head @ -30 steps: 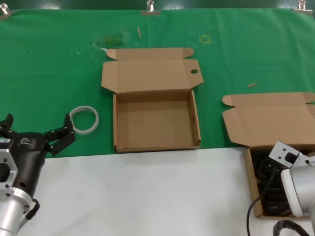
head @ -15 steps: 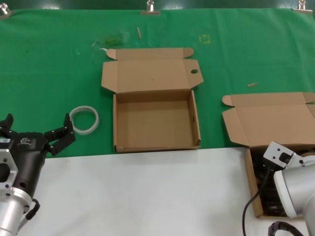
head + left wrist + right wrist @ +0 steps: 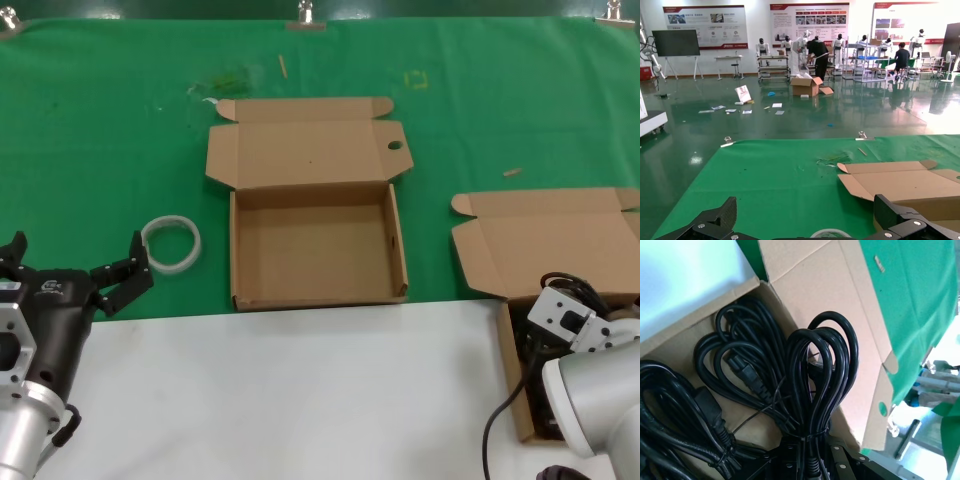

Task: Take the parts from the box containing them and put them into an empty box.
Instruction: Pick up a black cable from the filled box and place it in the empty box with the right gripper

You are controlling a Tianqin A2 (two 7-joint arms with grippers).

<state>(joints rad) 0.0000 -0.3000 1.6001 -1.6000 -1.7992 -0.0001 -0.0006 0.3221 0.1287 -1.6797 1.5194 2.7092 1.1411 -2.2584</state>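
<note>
Wrist and head views: cable bundle (image 3: 815,390) in right gripper (image 3: 807,460)

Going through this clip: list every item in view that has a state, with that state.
Empty box: lid open, nothing inside.
Cable box: lid open, cable bundles inside.
Lifted cable bundle: tied, raised above the others, held by the right end effector.
Left end effector: open, empty, parked beside the white ring.
</note>
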